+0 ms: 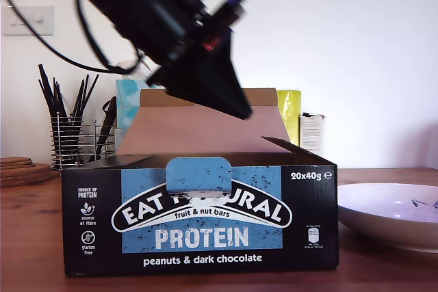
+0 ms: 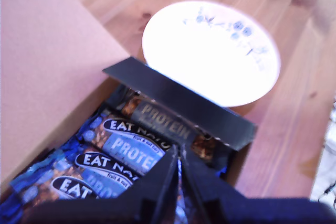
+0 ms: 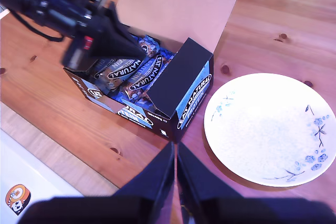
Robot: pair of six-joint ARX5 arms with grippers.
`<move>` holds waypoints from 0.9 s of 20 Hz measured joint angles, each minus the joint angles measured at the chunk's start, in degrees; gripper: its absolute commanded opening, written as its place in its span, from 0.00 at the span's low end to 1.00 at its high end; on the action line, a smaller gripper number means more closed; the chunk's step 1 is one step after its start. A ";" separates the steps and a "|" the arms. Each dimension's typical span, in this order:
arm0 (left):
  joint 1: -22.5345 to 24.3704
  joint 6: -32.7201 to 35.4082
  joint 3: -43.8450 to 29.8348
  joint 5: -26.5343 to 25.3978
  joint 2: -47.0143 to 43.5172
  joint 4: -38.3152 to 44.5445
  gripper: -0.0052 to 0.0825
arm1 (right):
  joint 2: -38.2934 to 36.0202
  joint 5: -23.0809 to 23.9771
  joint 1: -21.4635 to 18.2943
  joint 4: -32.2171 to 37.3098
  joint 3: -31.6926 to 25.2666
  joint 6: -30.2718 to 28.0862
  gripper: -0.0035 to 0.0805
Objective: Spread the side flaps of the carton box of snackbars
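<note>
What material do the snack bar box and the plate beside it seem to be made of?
The carton box looks like printed cardboard: matte black outside, raw brown on the lid flap, with folded creases. The plate appears to be glazed ceramic: glossy white, with a painted blue flower pattern; melamine cannot be excluded.

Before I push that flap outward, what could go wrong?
The side flap leans in over the bars with the plate just beyond that end; a push could slide the carton box into it. My second gripper hangs off the box, so nothing braces it. The shut fingers of my first gripper could snag a bar.
</note>
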 measured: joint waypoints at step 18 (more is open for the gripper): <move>-4.04 -4.50 6.60 -0.04 9.75 2.19 0.04 | 0.00 0.02 0.00 -0.48 0.00 -3.65 0.03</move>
